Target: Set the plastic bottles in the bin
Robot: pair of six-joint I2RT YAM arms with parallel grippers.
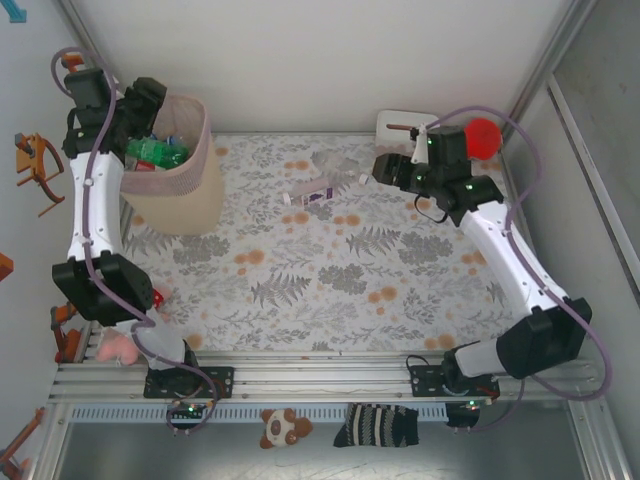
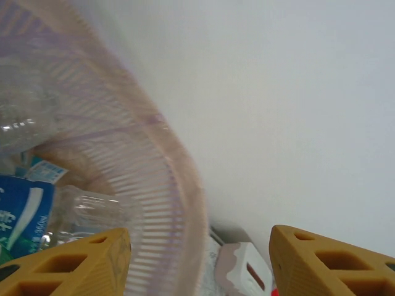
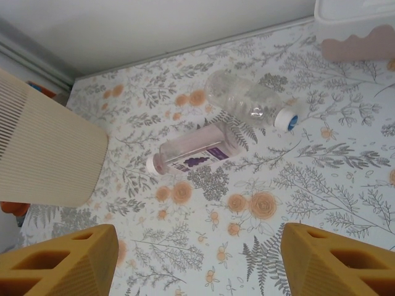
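Note:
The bin [image 1: 190,185] stands at the far left with its pink liner and several plastic bottles [image 1: 155,152] inside, green ones among them. My left gripper [image 1: 150,105] hovers over its rim, open and empty. In the left wrist view the left gripper [image 2: 200,259] straddles the bin's rim [image 2: 179,185], and a blue-labelled bottle [image 2: 21,213] and a clear bottle [image 2: 86,206] lie in the bin. Two bottles lie on the table: a purple-labelled one [image 3: 194,154] [image 1: 312,196] and a clear one [image 3: 250,102] [image 1: 335,160]. My right gripper [image 3: 200,259] [image 1: 385,170] hangs open above the table, short of them.
A white tissue box [image 1: 405,125] [image 3: 355,24] sits at the back right, with a red toy [image 1: 483,137] beside it. The bin's slatted wall [image 3: 43,154] is at the left in the right wrist view. Soft toys [image 1: 120,345] lie by the left arm's base.

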